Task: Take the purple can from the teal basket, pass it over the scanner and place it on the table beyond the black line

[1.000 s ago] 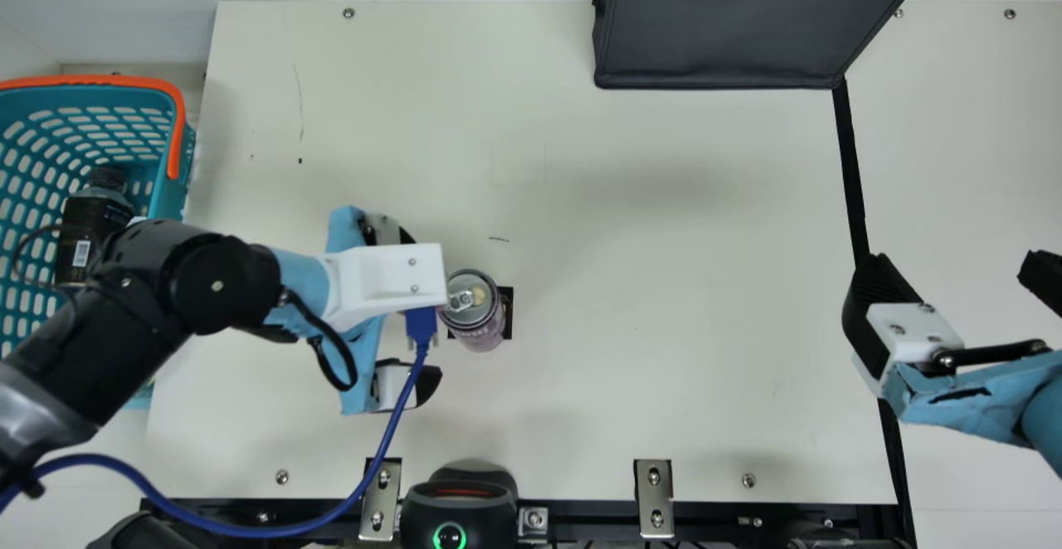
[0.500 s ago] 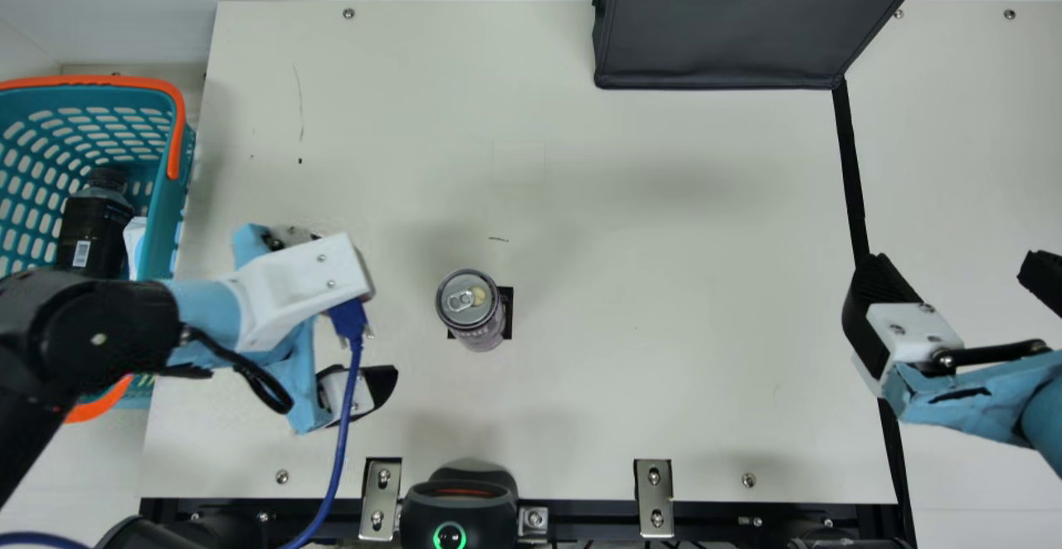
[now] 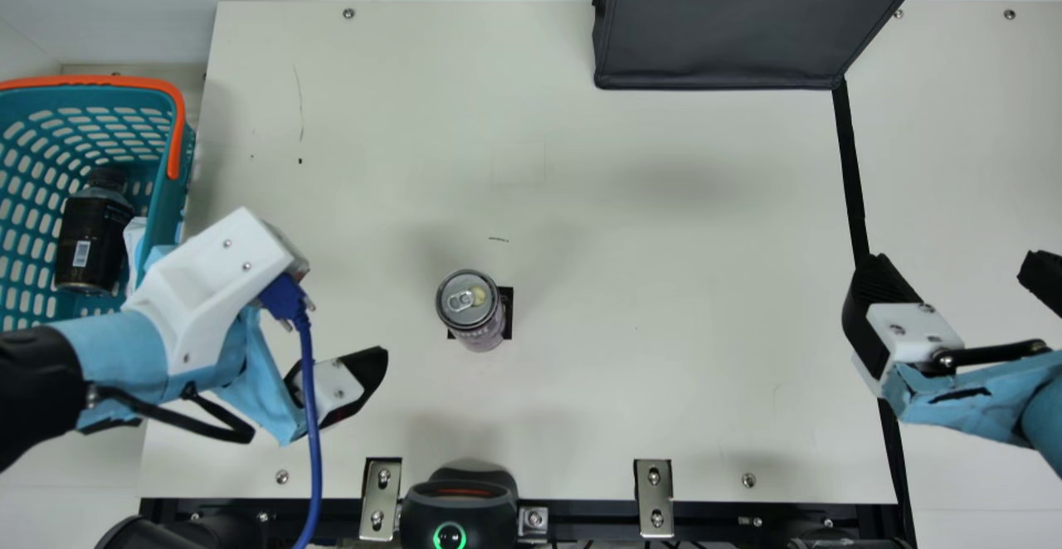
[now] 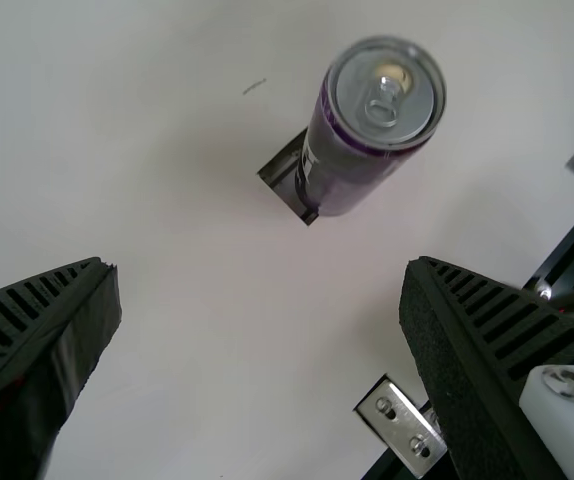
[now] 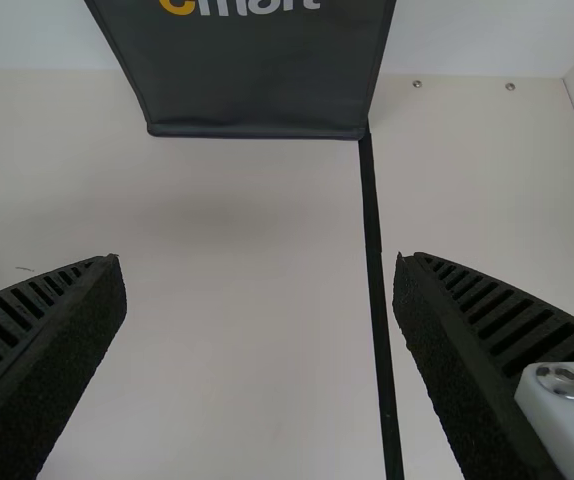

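The purple can [image 3: 474,317] stands upright on the table, partly over a small black square; my left wrist view shows the same can [image 4: 362,150] beyond the fingertips. My left gripper [image 3: 336,317], open and apart from the can, is between it and the teal basket [image 3: 170,196]. In the left wrist view nothing is between the fingers of the left gripper [image 4: 262,270]. Over the black line [image 3: 850,176], at the right, my right gripper [image 3: 958,275] is open, and in its wrist view the right gripper [image 5: 259,265] is empty. The scanner [image 3: 460,507] sits at the table's near edge.
In the basket lie a dark bottle [image 3: 91,234] and a white item. A dark bag [image 3: 722,26] stands at the back, beside the far end of the black line. Metal brackets [image 3: 654,495] line the near edge, and a blue cable [image 3: 311,416] hangs from my left arm.
My left gripper has moved back from beside the can toward the basket, turning as it went. The can has stayed where it stood, and my right arm has not moved.
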`<state>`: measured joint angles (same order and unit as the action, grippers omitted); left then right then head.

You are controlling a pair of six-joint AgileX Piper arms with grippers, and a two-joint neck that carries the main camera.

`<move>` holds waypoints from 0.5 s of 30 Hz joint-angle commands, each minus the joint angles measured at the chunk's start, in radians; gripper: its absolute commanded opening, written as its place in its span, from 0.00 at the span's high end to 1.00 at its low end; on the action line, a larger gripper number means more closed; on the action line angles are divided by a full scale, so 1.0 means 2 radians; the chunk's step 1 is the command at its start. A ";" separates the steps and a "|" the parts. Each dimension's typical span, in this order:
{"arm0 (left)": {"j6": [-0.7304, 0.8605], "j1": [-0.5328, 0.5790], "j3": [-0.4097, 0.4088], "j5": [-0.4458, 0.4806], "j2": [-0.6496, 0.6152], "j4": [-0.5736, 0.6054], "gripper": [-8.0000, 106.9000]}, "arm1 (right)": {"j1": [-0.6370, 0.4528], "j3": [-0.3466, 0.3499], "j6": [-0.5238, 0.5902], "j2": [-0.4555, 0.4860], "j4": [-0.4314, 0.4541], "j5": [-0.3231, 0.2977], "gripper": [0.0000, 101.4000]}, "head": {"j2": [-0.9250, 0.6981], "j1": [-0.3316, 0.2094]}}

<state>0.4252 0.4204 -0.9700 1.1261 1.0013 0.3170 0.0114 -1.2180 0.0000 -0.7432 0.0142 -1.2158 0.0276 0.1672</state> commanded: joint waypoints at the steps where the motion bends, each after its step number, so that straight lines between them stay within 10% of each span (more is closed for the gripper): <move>1: -0.094 0.024 -0.007 -0.007 0.001 -0.016 0.15 | 0.000 0.000 0.000 0.000 0.000 0.000 0.06 | 0.000 -0.014; 15: -0.405 0.173 -0.079 -0.030 0.055 -0.159 0.15 | 0.000 0.000 0.000 0.000 0.000 0.000 0.06 | 0.000 -0.014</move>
<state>-0.2091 0.7288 -1.1175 1.0649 1.1026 0.0402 0.0114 -1.2180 0.0000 -0.7432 0.0142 -1.2158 0.0291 0.1672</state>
